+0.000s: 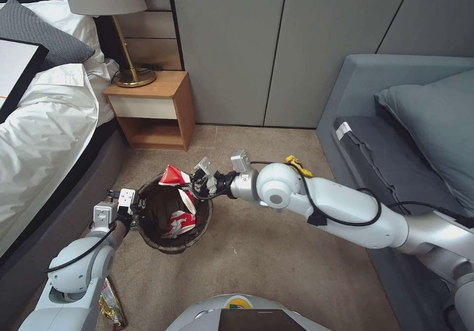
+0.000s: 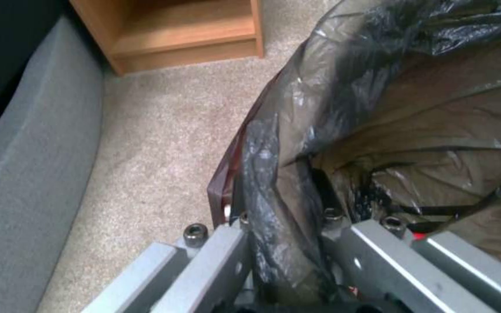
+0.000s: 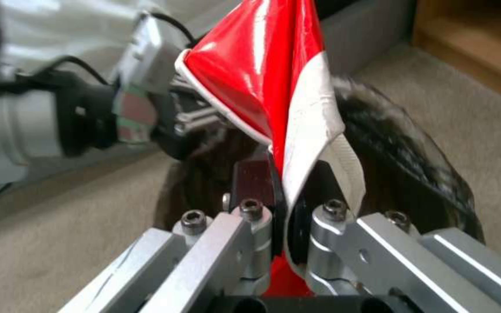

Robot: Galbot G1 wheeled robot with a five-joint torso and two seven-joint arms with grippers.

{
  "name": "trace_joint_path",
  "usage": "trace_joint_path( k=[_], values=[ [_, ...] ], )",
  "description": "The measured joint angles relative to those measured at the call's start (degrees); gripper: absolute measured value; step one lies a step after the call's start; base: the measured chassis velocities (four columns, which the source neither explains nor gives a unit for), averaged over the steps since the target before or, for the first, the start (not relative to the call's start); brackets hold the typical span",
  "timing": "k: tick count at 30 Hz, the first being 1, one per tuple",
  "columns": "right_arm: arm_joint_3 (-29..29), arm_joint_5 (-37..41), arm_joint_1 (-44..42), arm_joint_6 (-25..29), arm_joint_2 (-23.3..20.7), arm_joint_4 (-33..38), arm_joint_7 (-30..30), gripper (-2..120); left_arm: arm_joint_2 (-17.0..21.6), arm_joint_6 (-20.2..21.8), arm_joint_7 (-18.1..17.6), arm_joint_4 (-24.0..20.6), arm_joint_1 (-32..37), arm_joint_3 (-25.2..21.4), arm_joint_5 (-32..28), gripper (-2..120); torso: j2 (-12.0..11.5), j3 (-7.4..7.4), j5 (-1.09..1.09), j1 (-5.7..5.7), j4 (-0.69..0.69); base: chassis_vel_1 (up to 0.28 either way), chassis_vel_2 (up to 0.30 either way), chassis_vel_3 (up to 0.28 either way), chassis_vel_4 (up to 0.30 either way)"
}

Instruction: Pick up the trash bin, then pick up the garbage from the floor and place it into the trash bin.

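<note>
The trash bin [image 1: 148,227], lined with a dark bag, is over the carpet floor [image 1: 276,262] in front of me. My left gripper [image 1: 134,203] is shut on the bin's near-left rim; in the left wrist view its jaws pinch the bag-covered rim [image 2: 274,182]. My right gripper [image 1: 196,182] hangs over the bin's far rim, shut on a red-and-white wrapper [image 1: 173,175] that stands up between its fingers [image 3: 274,87]. Another red-and-white wrapper [image 1: 180,222] lies inside the bin. A yellow packet [image 1: 298,165] lies on the floor behind my right arm.
A bed [image 1: 44,138] runs along the left and a wooden nightstand [image 1: 153,109] with a lamp stands beyond the bin. A grey sofa [image 1: 395,148] lines the right. A snack packet [image 1: 111,304] lies on the carpet by my left arm.
</note>
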Motion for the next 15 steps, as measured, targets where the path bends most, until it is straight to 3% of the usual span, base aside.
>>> trace_joint_path(
  k=[15],
  values=[
    [-3.7,-1.0,-2.2,1.1,6.2,-7.8,1.1,0,-0.1,0.0,0.0,1.0,-0.6,-0.3,-0.2,0,0.0,0.00,-0.01,0.00,0.00,0.000,0.000,0.000,0.000]
  ],
)
